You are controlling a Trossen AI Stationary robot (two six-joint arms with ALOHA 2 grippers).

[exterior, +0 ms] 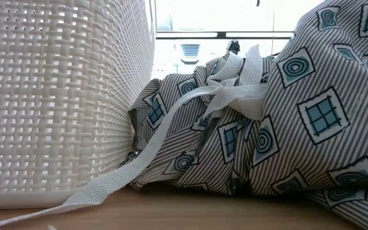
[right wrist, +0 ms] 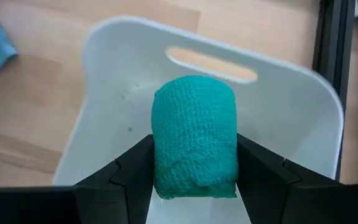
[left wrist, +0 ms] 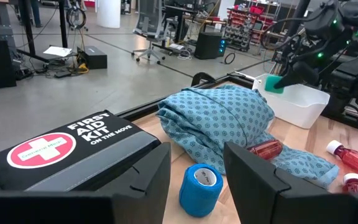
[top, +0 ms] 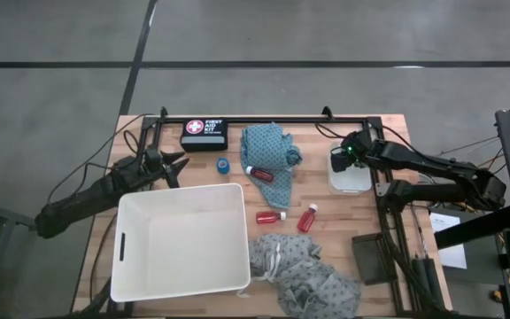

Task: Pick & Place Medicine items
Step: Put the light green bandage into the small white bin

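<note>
Fingers (right wrist: 132, 177) clamp teal roll (right wrist: 194, 137); overhead view perhaps hides it.

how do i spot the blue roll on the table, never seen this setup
Find the black first aid kit at the table's far edge. Just in front of it, left of the teal cloth, stands the blue roll. It is the only small blue cylinder; the nearby bottles are red.

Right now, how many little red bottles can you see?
3. One red bottle lies on the teal cloth; the other two lie on the wooden table beside the big white bin. Cloths might hide more.
</note>
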